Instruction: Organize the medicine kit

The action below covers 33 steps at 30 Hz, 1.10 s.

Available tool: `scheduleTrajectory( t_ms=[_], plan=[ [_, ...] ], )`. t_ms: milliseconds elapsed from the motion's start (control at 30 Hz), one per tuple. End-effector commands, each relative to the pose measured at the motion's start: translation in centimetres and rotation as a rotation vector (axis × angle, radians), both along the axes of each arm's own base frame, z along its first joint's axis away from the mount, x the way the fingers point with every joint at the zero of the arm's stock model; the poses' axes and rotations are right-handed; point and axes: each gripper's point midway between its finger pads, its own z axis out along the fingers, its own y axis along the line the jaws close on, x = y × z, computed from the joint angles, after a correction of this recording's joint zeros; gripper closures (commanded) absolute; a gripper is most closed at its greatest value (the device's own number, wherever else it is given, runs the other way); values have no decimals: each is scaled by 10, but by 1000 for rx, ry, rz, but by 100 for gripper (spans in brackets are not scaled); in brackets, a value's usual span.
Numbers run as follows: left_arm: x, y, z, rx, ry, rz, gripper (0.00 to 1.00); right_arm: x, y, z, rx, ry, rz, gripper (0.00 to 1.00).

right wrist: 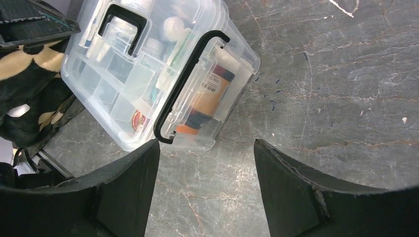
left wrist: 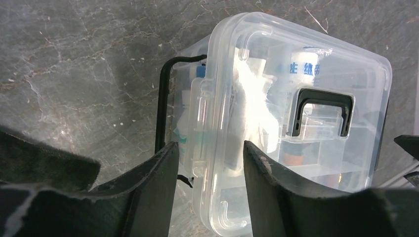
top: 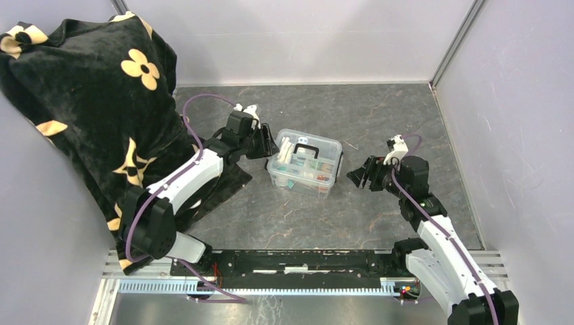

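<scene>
The medicine kit point(top: 304, 162) is a clear box with a black top handle point(left wrist: 321, 98); its lid is down, and bottles and packets show inside. It stands mid-table. My left gripper point(top: 267, 145) is at the kit's left end. In the left wrist view the left gripper point(left wrist: 211, 148) is open, its fingers either side of the lid's rim, near the black latch point(left wrist: 162, 103). My right gripper point(top: 359, 175) is open and empty, just right of the kit, over bare table. In the right wrist view the right gripper point(right wrist: 205, 145) is apart from the kit point(right wrist: 148, 64) and its right latch point(right wrist: 188, 74).
A black cloth with cream flowers point(top: 88, 101) hangs at the left, reaching the table beside my left arm. Walls enclose the back and the right side. A metal rail point(top: 291, 261) runs along the near edge.
</scene>
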Motion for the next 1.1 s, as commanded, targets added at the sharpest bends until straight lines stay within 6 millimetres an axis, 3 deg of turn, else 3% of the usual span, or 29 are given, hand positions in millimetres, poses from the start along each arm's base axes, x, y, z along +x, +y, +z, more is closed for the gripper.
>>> scheduleTrajectory(
  t_ms=[0,333,567,833,933,1067],
  plan=[
    [-13,-9,5,-79,19,28,45,-2,-3,10,-7,-53,-14,24],
    [-67,-83,-9,-176,90,74,55,-3,-35,19,-136,-50,-143,24],
    [-91,-121,-15,-212,113,32,55,-6,-52,49,-207,-86,-201,24],
    [-86,-118,-7,-178,73,37,46,-6,-66,73,-308,-101,-220,25],
    [-83,-115,2,-164,45,45,38,-2,-54,82,-284,-124,-156,27],
    [-79,-114,34,-186,-36,12,26,4,-28,86,-227,-126,-26,30]
  ],
)
